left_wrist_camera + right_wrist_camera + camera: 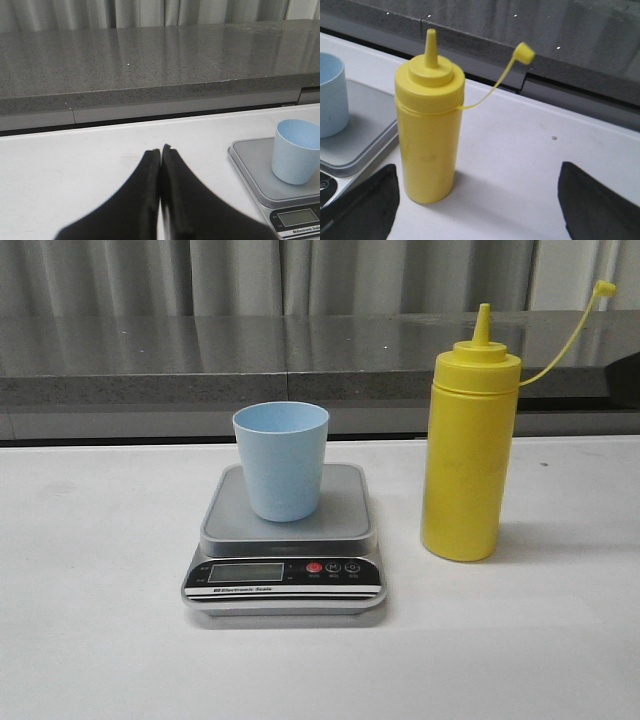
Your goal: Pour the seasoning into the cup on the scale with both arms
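The seasoning bottle [470, 455] stands upright on the counter [90, 620] just right of the scale [285, 540], which carries the cup [281, 460]. Its smooth, squeezable plastic probably wants a gentle mid-body hold. The right gripper [477, 205] is spread wide beside it; the left gripper [160, 155] is clenched on nothing.

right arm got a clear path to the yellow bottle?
Probably yes. The right gripper is open, the yellow bottle stands upright just ahead between its fingers, apart from the scale, nothing between.
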Robot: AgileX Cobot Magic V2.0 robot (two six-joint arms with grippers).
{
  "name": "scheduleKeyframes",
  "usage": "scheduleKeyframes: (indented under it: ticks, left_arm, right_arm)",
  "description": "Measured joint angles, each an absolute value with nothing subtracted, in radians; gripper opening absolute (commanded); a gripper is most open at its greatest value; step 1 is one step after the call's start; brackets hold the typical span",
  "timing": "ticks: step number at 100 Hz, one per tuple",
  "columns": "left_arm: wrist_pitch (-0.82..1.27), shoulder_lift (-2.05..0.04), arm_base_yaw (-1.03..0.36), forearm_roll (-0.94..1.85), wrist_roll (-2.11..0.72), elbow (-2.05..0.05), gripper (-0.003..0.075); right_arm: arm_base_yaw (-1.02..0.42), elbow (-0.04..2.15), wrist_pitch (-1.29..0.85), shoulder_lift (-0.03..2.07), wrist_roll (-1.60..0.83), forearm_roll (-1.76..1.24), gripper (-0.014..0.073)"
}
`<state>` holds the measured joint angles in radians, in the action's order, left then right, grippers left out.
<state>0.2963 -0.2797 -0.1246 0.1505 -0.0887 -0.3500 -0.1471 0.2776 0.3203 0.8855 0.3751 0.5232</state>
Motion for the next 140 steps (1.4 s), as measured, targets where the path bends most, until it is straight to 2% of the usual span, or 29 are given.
scheduleKeyframes:
  ticks: [20, 45, 65, 98, 105, 112, 134, 140]
  left_arm:
    - [0.296, -0.280, -0.125, 0.151, -0.089, -0.350, -0.0018]
    - [0.296, -0.280, -0.125, 0.151, -0.089, -0.350, -0.0018]
    - [0.296, -0.280, -0.125, 0.151, -0.089, -0.350, -0.0018]
    - [0.296, -0.280, -0.125, 0.151, -0.089, -0.350, -0.0018]
    - [0.296, -0.280, -0.125, 0.151, -0.089, -0.350, -0.0018]
    - [0.296, -0.280, -0.125, 0.151, -0.089, -0.350, -0.0018]
    - [0.296, -0.280, -0.125, 0.151, -0.089, -0.350, -0.0018]
    - [0.296, -0.280, -0.125, 0.151, -0.089, -0.350, -0.0018]
  right_arm:
    - [-0.156, 0.278, 0.116, 0.667, 0.419, 0.473, 0.0637]
    - [-0.249, 0.273, -0.086, 0.491, 0.431, 0.380, 0.0633]
    - [-0.322, 0.273, -0.187, 0.427, 0.431, 0.367, 0.0634]
    - [-0.325, 0.273, -0.236, 0.417, 0.429, 0.394, 0.0626]
    - [-0.325, 0.273, -0.236, 0.417, 0.429, 0.402, 0.0566]
    - [-0.325, 0.273, -0.236, 0.417, 0.429, 0.405, 0.0449]
    - [-0.325, 0.273, -0.234, 0.417, 0.429, 0.407, -0.0062]
    - [-0.325, 0.273, -0.230, 0.417, 0.429, 0.407, -0.0063]
